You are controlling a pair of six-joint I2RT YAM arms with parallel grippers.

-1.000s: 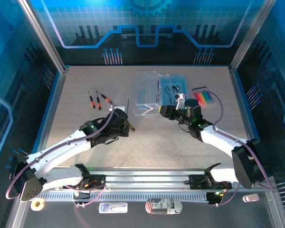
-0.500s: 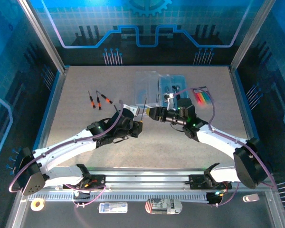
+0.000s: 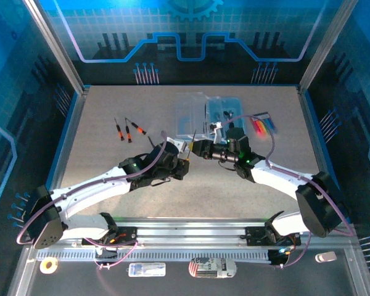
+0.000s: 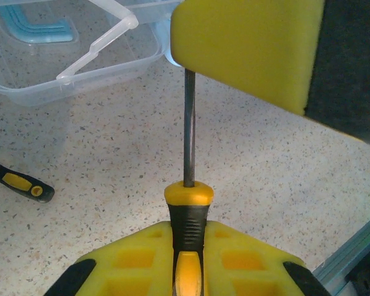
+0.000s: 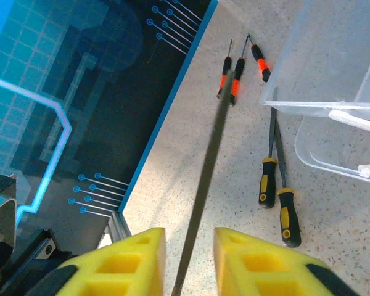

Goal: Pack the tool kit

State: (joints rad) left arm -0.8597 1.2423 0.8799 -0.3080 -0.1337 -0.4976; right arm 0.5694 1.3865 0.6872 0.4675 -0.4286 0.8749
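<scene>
Left pincer (image 4: 188, 242) clamps screwdriver (image 4: 189, 123) handle, shaft ahead

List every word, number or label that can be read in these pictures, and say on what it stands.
No text can be read.
White label on the front ledge: print too small to read.
Striped sticker beside it: blurred, unreadable.
Screwdriver handle: no lettering visible.

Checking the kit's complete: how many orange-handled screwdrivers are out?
3 orange-handled screwdrivers, side by side on the speckled table left of the clear plastic case: left, middle, right. Others may be hidden.
</scene>
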